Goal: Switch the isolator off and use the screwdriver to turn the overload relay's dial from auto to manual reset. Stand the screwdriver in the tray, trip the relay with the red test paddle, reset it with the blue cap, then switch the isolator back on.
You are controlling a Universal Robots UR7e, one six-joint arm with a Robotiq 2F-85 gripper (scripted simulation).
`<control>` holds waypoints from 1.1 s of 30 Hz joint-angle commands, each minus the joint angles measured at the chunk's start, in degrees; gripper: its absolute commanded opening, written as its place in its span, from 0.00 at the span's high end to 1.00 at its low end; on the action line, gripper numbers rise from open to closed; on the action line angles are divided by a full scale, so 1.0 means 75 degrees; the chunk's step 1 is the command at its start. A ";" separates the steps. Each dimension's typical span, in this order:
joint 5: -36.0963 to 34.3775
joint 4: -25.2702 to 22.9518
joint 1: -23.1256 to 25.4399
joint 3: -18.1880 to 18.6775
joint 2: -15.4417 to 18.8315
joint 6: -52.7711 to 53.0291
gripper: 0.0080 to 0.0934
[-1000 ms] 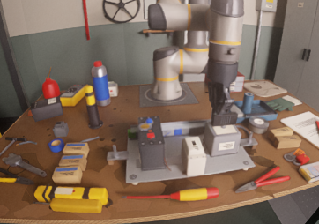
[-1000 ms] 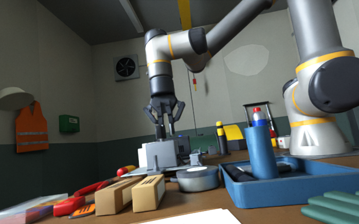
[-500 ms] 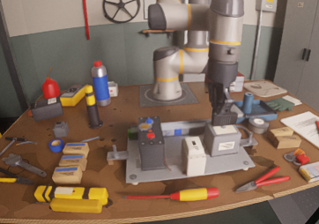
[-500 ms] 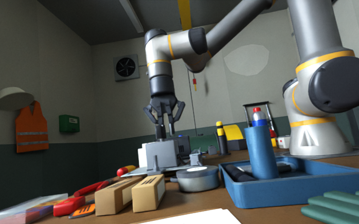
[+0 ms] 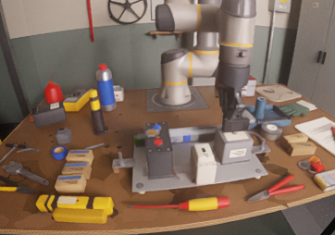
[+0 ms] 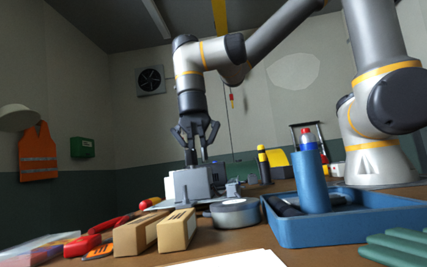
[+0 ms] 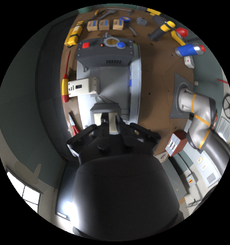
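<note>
The isolator's handle [image 6: 191, 158] is mostly hidden between my fingers, rising from the top of the grey isolator box [image 5: 233, 146] at the right end of the grey mounting plate. The dark overload relay [image 5: 158, 153] stands at the plate's left end, with its red test paddle [image 7: 85, 45], dial [image 7: 110, 42] and blue cap [image 7: 120, 44] on top. A white box [image 5: 203, 162] sits between them. The red-and-yellow screwdriver [image 5: 194, 204] lies flat on the bench in front of the plate. The blue tray [image 6: 347, 216] with its upright blue tube [image 6: 309, 181] is behind the isolator. My gripper [image 6: 195, 151] is closed on the isolator handle.
The arm's base [image 5: 176, 83] stands behind the plate. Red pliers [image 5: 276, 189], cardboard boxes [image 5: 298, 144] and a round tin [image 5: 271, 130] lie right of it. A yellow level [image 5: 74, 207], boxes [image 5: 74, 169], tape [image 5: 58, 152] and a black-and-yellow post [image 5: 96, 112] lie to the left.
</note>
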 commanded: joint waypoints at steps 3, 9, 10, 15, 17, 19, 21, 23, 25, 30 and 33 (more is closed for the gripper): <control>0.0001 -0.0003 0.0000 -0.0004 -0.0003 0.0000 1.00; 0.0000 -0.0003 0.0000 -0.0004 -0.0004 0.0000 1.00; 0.0000 -0.0003 0.0000 -0.0004 -0.0004 0.0000 1.00; 0.0000 -0.0003 0.0000 -0.0004 -0.0004 0.0000 1.00; 0.0000 -0.0003 0.0000 -0.0004 -0.0004 0.0000 0.95; 0.0000 -0.0003 0.0000 -0.0004 -0.0004 0.0000 0.91; 0.0000 -0.0003 0.0000 -0.0004 -0.0004 0.0000 0.86; 0.0000 -0.0003 0.0000 -0.0004 -0.0004 0.0000 0.81; 0.0000 -0.0003 0.0000 -0.0004 -0.0004 0.0000 0.77; 0.0000 -0.0003 0.0000 -0.0004 -0.0004 0.0000 0.75; 0.0000 -0.0003 0.0000 -0.0004 -0.0004 0.0000 0.75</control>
